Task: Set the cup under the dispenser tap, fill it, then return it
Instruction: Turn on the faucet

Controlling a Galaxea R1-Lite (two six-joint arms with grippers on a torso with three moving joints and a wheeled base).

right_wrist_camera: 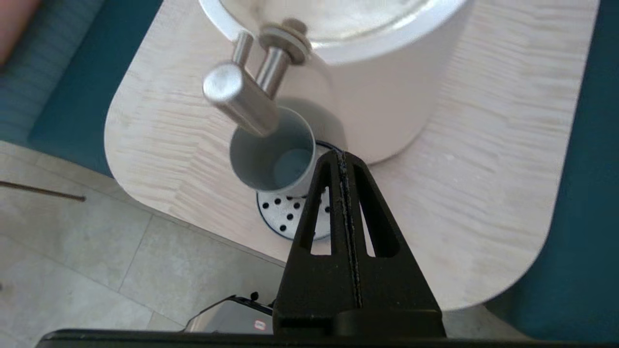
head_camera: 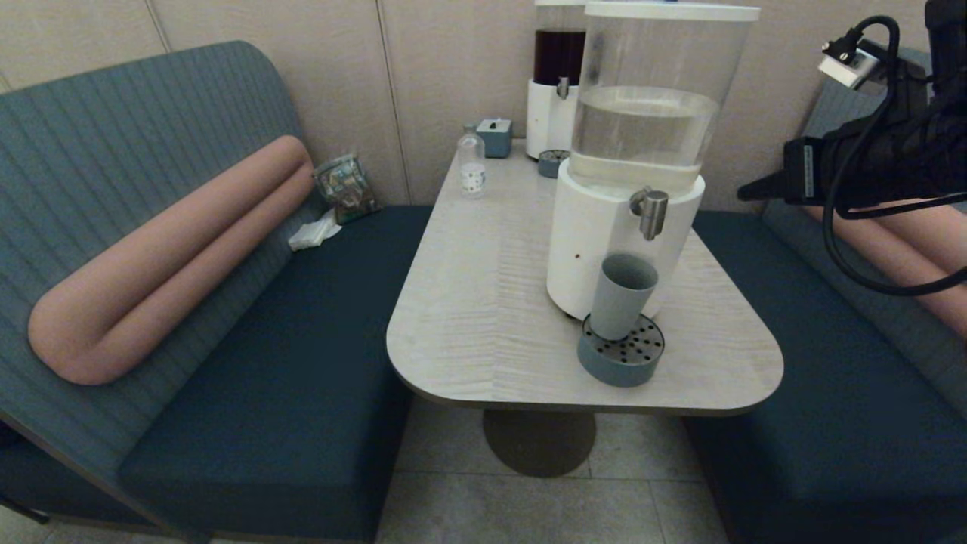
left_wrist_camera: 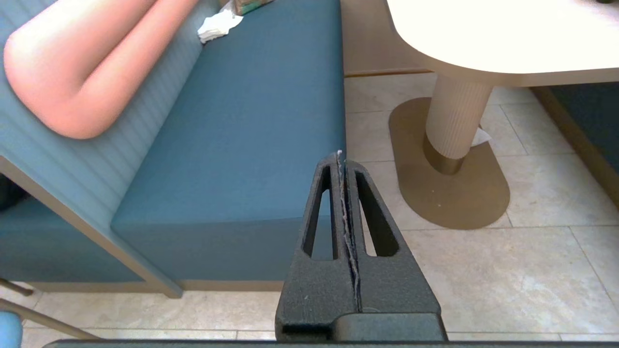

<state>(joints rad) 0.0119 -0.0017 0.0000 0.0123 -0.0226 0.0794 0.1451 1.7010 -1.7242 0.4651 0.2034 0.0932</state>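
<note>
The grey-blue cup [head_camera: 621, 296] stands upright on a round perforated drip tray [head_camera: 621, 355], right under the brushed-silver tap [head_camera: 650, 211] of the big white-based dispenser [head_camera: 589, 242]. Nothing is touching it. My right gripper [head_camera: 744, 195] hangs shut and empty to the right of the tap, above the table. From the right wrist view I look into the cup [right_wrist_camera: 271, 154] below the tap [right_wrist_camera: 242, 99], with the right gripper [right_wrist_camera: 342, 153] beside its rim. My left gripper [left_wrist_camera: 341, 154] is parked shut, high in front of the left bench.
The dark-liquid dispenser [head_camera: 557, 75], a small clear bottle [head_camera: 472, 162], a blue box [head_camera: 495, 137] and a second drip tray [head_camera: 553, 162] stand at the table's far end. Blue benches [head_camera: 302, 340] flank the table [head_camera: 468, 317]. The cup's tray sits near the front edge.
</note>
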